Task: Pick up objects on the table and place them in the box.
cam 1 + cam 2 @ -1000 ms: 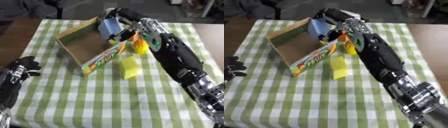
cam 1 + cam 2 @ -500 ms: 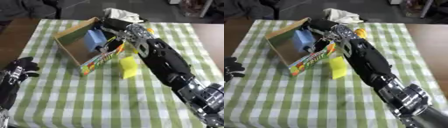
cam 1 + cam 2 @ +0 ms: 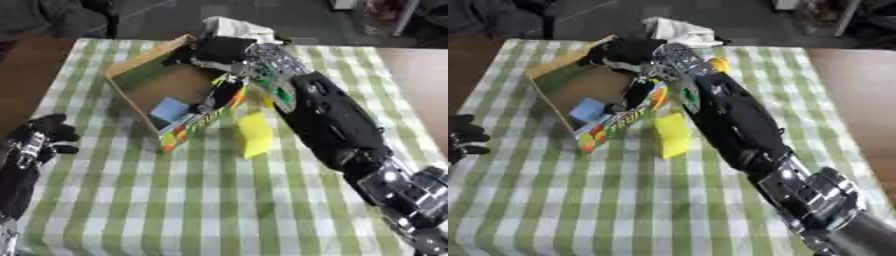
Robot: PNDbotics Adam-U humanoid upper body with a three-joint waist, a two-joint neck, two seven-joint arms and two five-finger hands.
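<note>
A cardboard box [image 3: 144,82] sits upright with a colourful printed flap [image 3: 197,125] at the front. A blue block [image 3: 169,110] rests inside it, near the front. My right hand [image 3: 217,50] hovers over the box, open and holding nothing, close to the blue block. A chunky yellow block [image 3: 254,134] lies on the checked cloth just right of the box. A small yellow-orange thing [image 3: 719,64] peeks out behind my right forearm. My left hand [image 3: 45,136] rests open at the lower left edge.
A crumpled white cloth [image 3: 234,26] lies at the table's far edge behind the box. A dark shape [image 3: 635,92] sits at the box mouth by the flap. Green checked tablecloth [image 3: 201,200] covers the table from the near to the far edge.
My right hand carried the blue block from above the box's right side into the box and let it go; the block now lies inside. The camera view has shifted slightly.
</note>
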